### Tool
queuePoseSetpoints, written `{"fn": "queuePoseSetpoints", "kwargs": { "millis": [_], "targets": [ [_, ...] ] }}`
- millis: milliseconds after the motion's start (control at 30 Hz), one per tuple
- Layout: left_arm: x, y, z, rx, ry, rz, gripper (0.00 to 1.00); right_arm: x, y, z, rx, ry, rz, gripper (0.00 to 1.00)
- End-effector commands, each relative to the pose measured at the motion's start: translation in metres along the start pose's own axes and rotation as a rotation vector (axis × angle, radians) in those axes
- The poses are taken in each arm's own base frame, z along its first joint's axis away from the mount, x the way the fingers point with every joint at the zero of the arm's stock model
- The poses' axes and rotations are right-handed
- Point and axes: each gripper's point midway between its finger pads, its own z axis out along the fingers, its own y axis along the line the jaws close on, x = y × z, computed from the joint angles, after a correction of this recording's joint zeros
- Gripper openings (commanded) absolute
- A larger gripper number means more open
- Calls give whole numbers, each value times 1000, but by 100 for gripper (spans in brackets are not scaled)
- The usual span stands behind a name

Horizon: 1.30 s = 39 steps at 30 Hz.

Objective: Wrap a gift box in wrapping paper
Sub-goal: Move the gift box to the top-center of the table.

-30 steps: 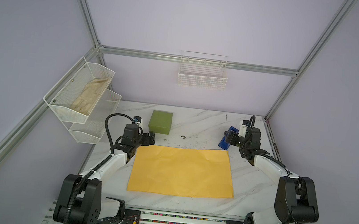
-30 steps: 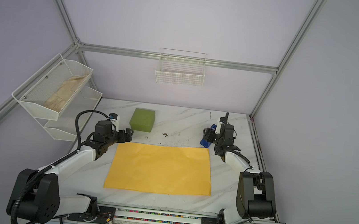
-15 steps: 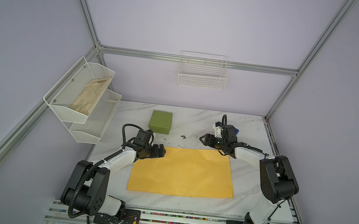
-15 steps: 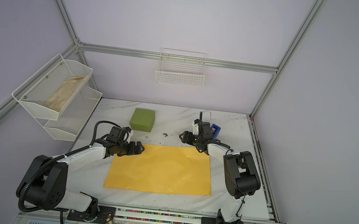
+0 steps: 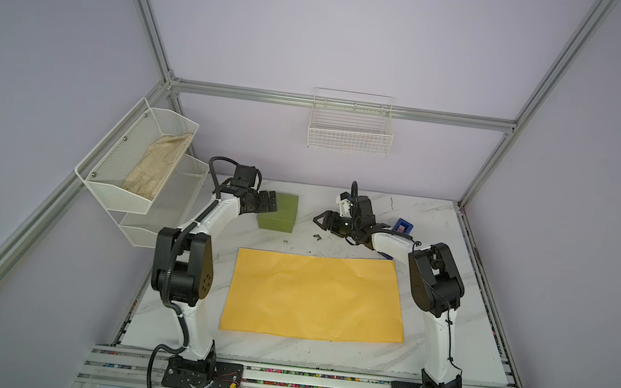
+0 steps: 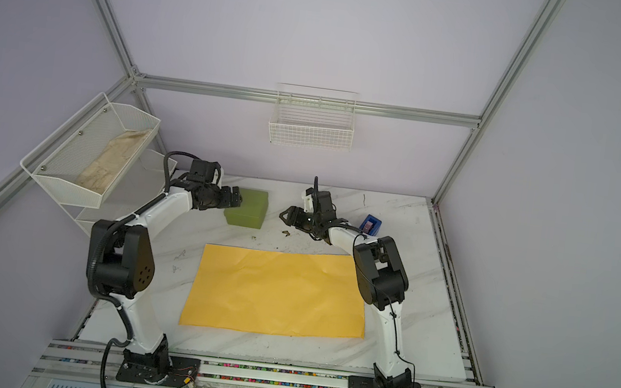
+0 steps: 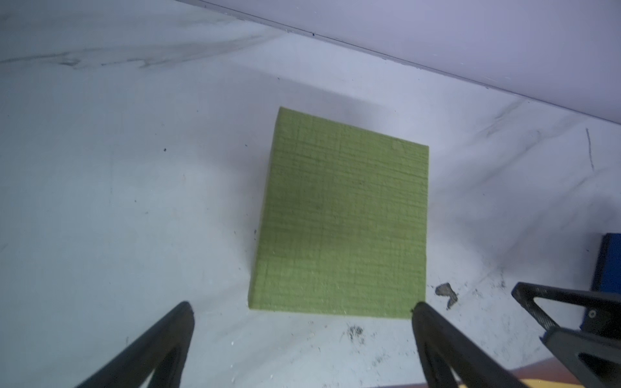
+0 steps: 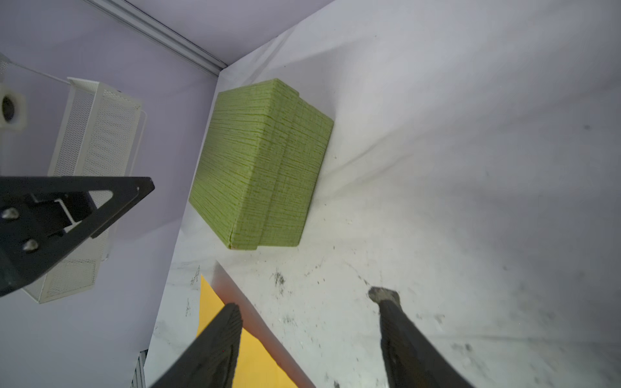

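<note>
The gift box (image 7: 342,215) lies just ahead of the left gripper's (image 7: 302,306) wide-open, empty jaws. The right gripper (image 8: 307,300) is parted and empty, farther off.

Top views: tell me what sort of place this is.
Probably a robot lab cell: silver aluminium frame enclosing plain lilac walls, two white-and-black arms bolted to a slotted metal rail.

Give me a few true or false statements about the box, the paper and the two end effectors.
The small olive-green gift box sits on the large yellow-orange wrapping paper sheet. False: it stands on bare white marble table beyond the sheet.
The left end effector is open, gripping nothing. True.
The right end effector grips the box. False: it is open, apart from it.
A beige cloth lies in the white mesh wall rack. True.
</note>
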Motion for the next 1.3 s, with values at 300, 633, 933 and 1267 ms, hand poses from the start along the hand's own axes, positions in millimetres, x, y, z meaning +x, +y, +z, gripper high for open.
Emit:
{"fn": "queuePoseSetpoints", "kwargs": {
  "millis": [300, 633, 933, 1267],
  "targets": [
    [-27, -24, 64, 286, 98, 76, 99, -11, 13, 38, -57, 36, 82, 67],
    [24, -78, 65, 455, 214, 135, 95, -13, 8, 23, 12, 34, 99, 68],
    [80, -129, 53, 493, 303, 204, 93, -20, -39, -35, 166, -10, 111, 71],
    [124, -161, 31, 503, 364, 120, 93, 1, -43, -67, 152, 34, 124, 74]
  ]
}}
